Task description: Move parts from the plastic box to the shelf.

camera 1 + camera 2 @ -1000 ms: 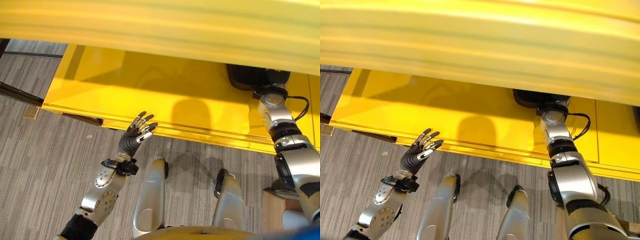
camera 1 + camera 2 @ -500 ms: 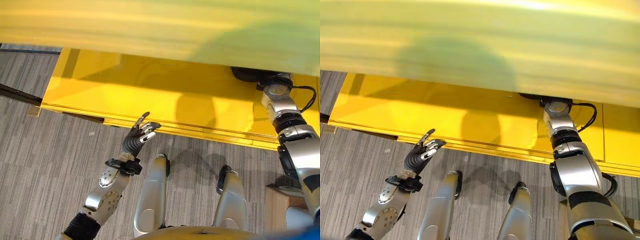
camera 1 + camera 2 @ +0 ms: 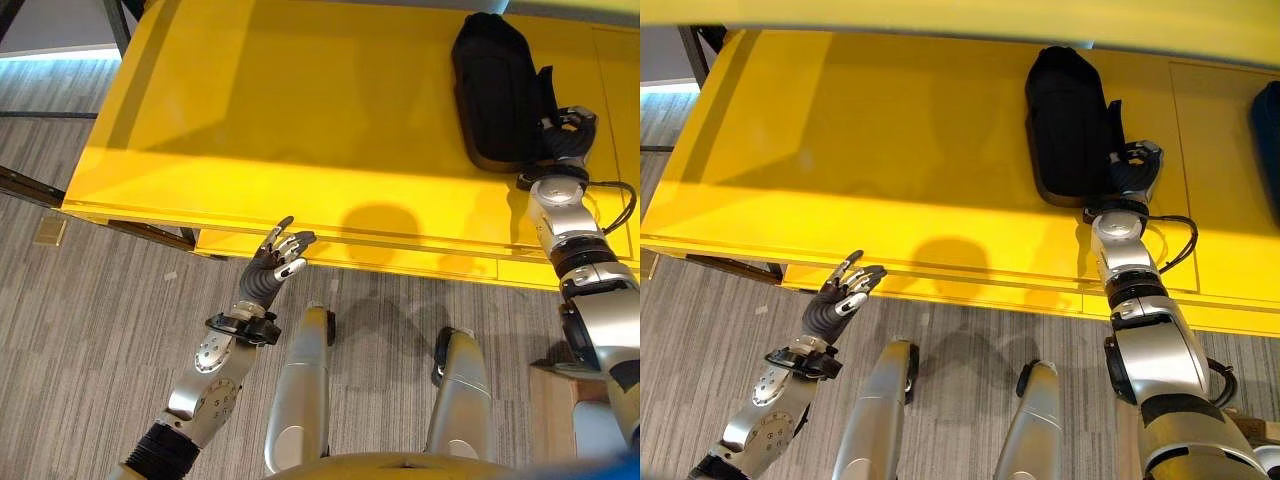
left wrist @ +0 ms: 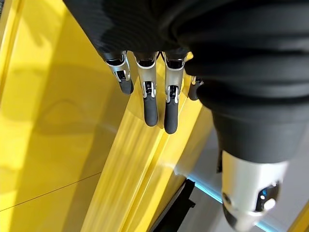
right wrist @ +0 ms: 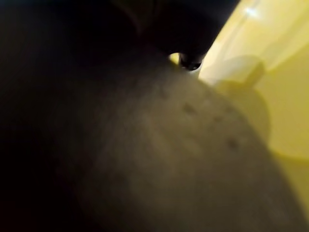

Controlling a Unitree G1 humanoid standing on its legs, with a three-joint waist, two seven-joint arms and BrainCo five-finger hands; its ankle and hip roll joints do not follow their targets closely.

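Right robot hand (image 3: 1133, 165) against black part's (image 3: 1068, 125) right edge on yellow shelf (image 3: 870, 130), grip unclear; left robot hand (image 3: 843, 295) open, empty.

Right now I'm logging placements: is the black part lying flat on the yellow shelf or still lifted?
Lying flat. The black part rests lengthwise on the yellow shelf; the right robot hand sits at its edge, grip unclear.

Bright overhead light, soft glare on yellow shelf (image 3: 300, 120); round shadow just right of left hand (image 3: 272, 268). Right wrist view dark, blurred.
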